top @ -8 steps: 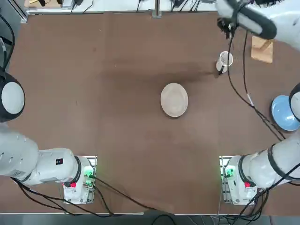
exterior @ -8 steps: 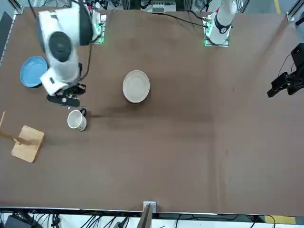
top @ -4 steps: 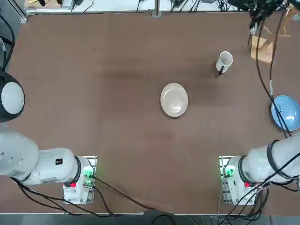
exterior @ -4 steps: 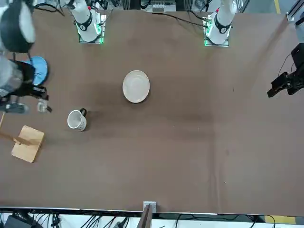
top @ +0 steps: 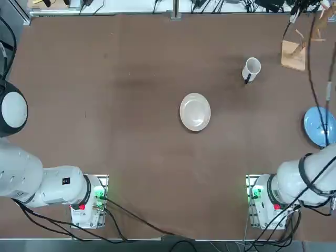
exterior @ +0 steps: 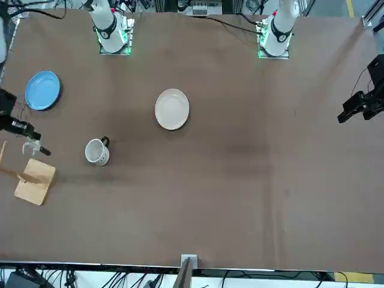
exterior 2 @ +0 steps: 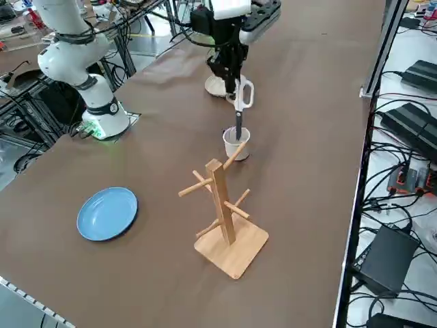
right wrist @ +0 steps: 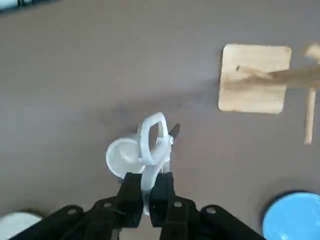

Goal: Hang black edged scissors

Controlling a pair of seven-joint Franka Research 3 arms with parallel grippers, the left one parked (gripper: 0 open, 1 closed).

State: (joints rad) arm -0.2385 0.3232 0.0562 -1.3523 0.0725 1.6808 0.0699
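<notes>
Black edged scissors (exterior 2: 240, 102), slim, white-handled | being carried, clamped in right claw (exterior 2: 234, 80) | next: loop handle over peg of wooden branching rack (exterior 2: 222, 205) below

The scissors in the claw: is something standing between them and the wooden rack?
Nothing visible does. The right claw holds the black edged scissors in the air, while the white mug sits on the table below, and the wooden rack stands clear.
</notes>
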